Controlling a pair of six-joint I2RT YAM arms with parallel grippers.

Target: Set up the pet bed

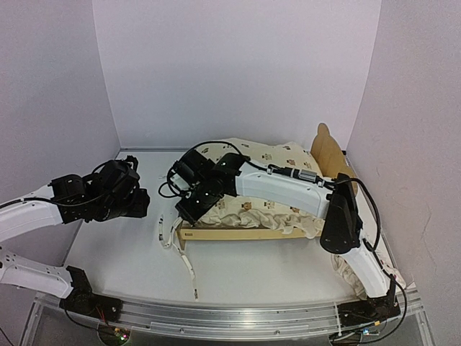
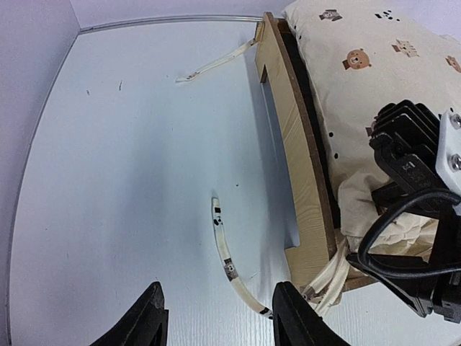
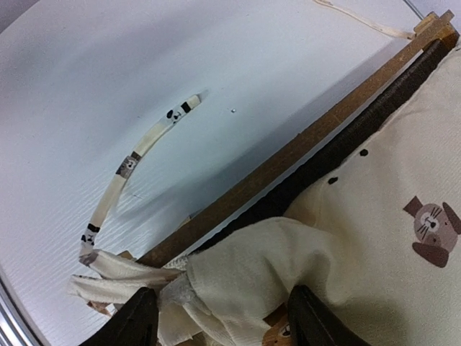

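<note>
Plywood, thin: likely light, stiff, apt to slide on the table [image 1: 115, 252]. Left gripper [image 2: 216, 317]: jaws apart, empty, hovering left of the pet bed [image 1: 238, 233], which sits right of centre under the cushion [image 1: 281, 155]. Best hold: the side rail [image 2: 302, 166]. Right gripper [image 3: 225, 321]: jaws astride the cushion corner; cannot tell if pinching.

Matt plywood pet bed [image 2: 299, 144], soft cloth cushion [image 2: 360, 86]

Cushion [image 1: 277, 155] in pet bed [image 1: 238, 233]

You have the white desk [image 1: 115, 252] carrying the pet bed [image 1: 238, 233] toward two o'clock, with a cushion tie [image 1: 189, 272] trailing flat at the bed's seven o'clock.
</note>
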